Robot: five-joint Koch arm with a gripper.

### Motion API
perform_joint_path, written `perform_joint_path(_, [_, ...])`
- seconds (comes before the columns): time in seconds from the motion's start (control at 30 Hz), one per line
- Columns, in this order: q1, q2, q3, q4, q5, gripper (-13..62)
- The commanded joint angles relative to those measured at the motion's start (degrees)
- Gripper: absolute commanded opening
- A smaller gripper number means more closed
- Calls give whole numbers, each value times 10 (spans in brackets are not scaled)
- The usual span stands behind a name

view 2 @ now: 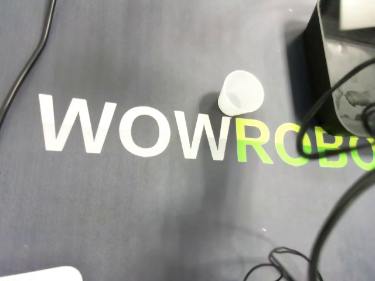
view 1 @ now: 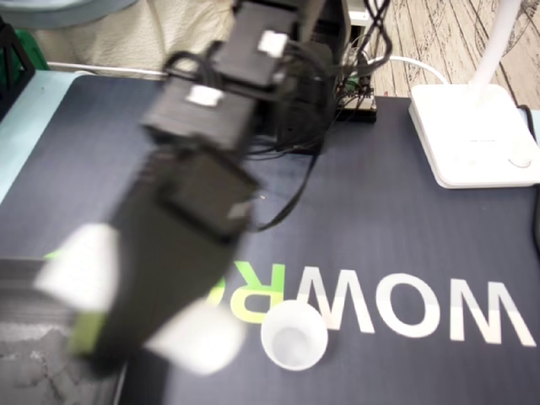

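A small translucent white cup (view 1: 294, 337) stands upright and empty on the dark mat (view 1: 405, 228), by the green letter R of the print. In the overhead view the cup (view 2: 241, 92) sits just above the letters. In the fixed view my gripper (view 1: 139, 308) hangs blurred in the foreground, left of the cup and not touching it. Its two white fingertips (view 1: 80, 270) are spread wide with nothing between them. In the overhead view the black tray (view 2: 334, 64) shows, at the right edge, to the right of the cup.
A white lamp base (view 1: 472, 135) stands at the back right of the mat. A dark tray (view 1: 34, 337) lies at the lower left under the gripper. Black cables (view 2: 23, 70) run along the mat's edges, and more loop near the arm (view 2: 328, 234).
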Motion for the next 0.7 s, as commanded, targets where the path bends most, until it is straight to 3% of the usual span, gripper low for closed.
perform_joint_path(0.0, [20, -13, -69, -5, 38, -11])
perform_joint_path(0.17, [78, -98, -246, 134, 241, -11])
perform_joint_path(0.37, [129, -198, -355, 136, 454, -11])
perform_joint_path(0.67, [167, -310, -388, 119, 795, -11])
